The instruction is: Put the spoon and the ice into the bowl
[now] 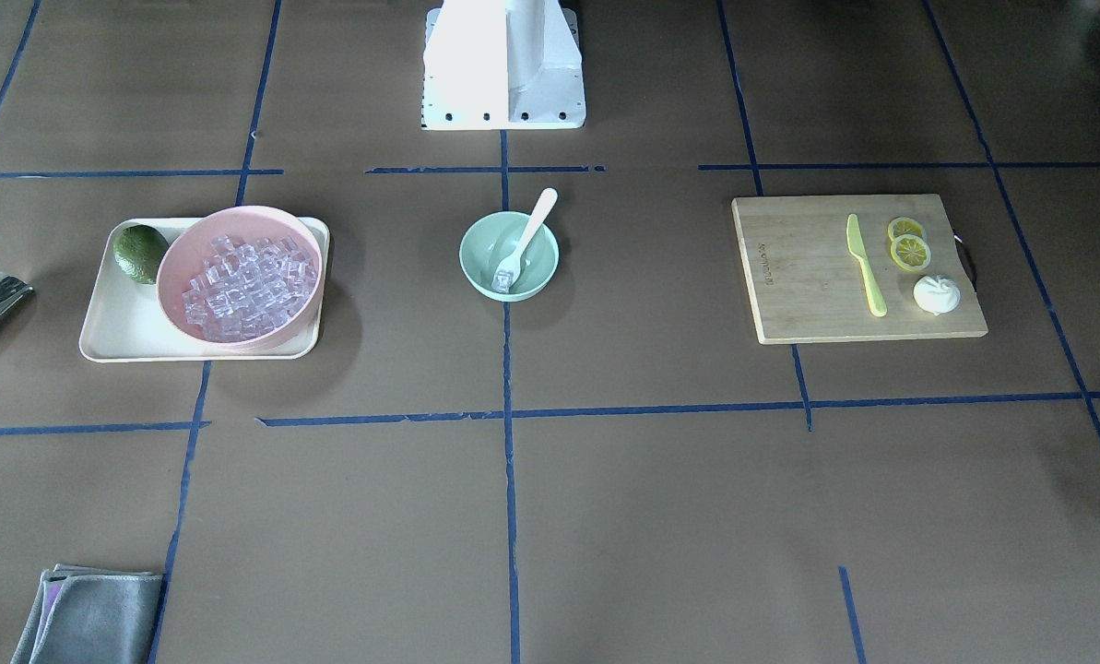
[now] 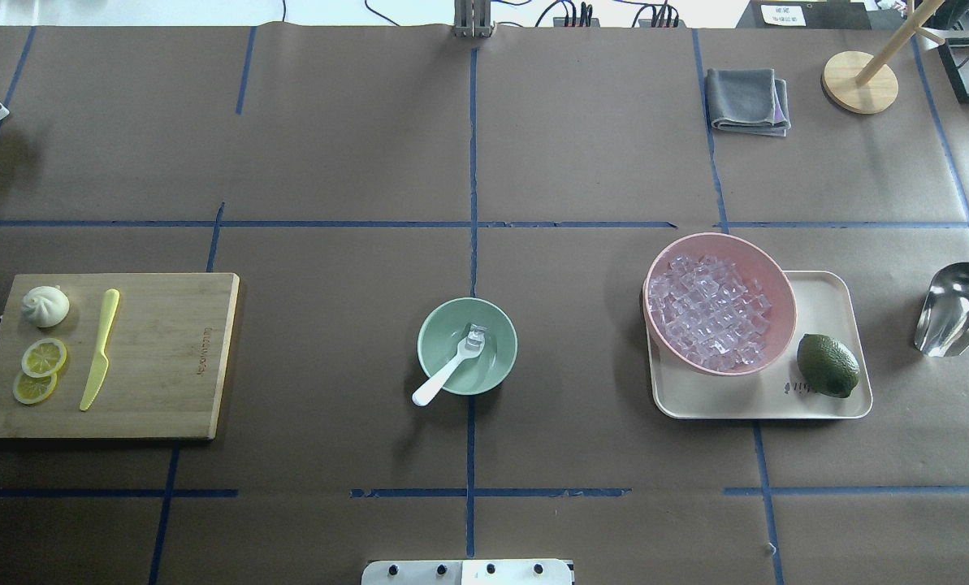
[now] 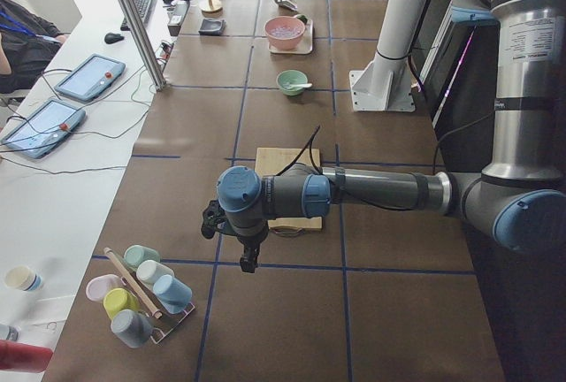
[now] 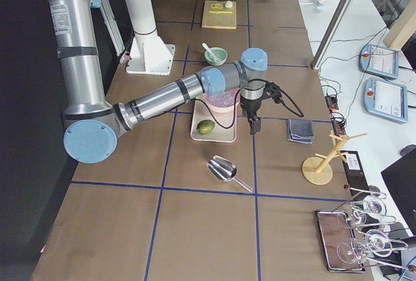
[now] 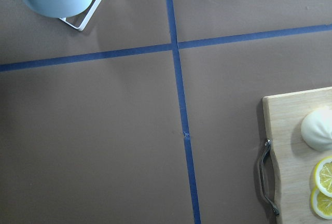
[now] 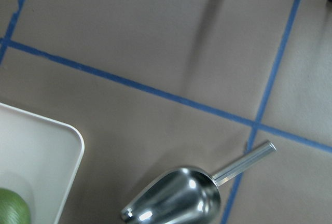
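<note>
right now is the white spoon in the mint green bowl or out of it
In. The white spoon has its scoop down inside the mint-green bowl by an ice cube, and its handle leans out over the rim.

Table (image 2: 330, 146) under brown paper, blue tape (image 2: 473, 162) grid, white bench (image 3: 53, 196) alongside, two tablets (image 3: 88, 77), keyboard (image 3: 141, 6), slanted metal post (image 3: 133, 24), bright even light

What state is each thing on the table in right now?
spoon: resting in the bowl, handle over its rim.
bowl: upright, holding the spoon and an ice cube.
pink bowl: upright, full of ice.
lime: whole.
lemon slices: cut, lying flat.
metal scoop: empty, lying down.
</note>
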Robot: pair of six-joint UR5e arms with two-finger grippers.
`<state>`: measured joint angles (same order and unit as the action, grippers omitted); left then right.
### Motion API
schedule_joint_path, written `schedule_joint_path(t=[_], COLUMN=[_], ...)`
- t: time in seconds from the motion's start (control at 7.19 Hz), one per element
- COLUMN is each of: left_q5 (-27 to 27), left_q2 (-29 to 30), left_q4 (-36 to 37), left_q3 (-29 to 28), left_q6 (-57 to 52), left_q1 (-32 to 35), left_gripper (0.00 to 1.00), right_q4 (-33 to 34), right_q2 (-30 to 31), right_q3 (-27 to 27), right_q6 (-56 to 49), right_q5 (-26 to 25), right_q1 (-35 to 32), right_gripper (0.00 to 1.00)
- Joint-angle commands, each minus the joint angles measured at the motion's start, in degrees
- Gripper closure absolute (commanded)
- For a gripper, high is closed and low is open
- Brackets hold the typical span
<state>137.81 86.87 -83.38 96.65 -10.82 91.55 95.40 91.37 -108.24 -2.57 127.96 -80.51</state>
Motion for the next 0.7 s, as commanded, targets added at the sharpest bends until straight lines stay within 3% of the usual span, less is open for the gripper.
schedule_joint_path(t=[0.0,0.28,0.56], left_q5=[0.0,0.0,0.0], left_q2=[0.2,0.1,-0.6], left_q4=[0.9,0.9,0.9], left_q3=[1.7,3.1,4.7], left_q6=[0.0,-0.2,-0.3], left_q1=[0.1,0.0,0.1], left_gripper=[0.0,0.0,0.0], right_q4=[-0.7,-0.7,-0.7], right_q2=[8.3,12.8,13.6], right_q3=[0.2,0.9,0.2], right_q6=[-4.9,-4.6,-3.9], right_q5=[1.9,2.1,5.9], right_q1=[-7.6,-10.9,-12.5], right_gripper=[0.0,0.0,0.0])
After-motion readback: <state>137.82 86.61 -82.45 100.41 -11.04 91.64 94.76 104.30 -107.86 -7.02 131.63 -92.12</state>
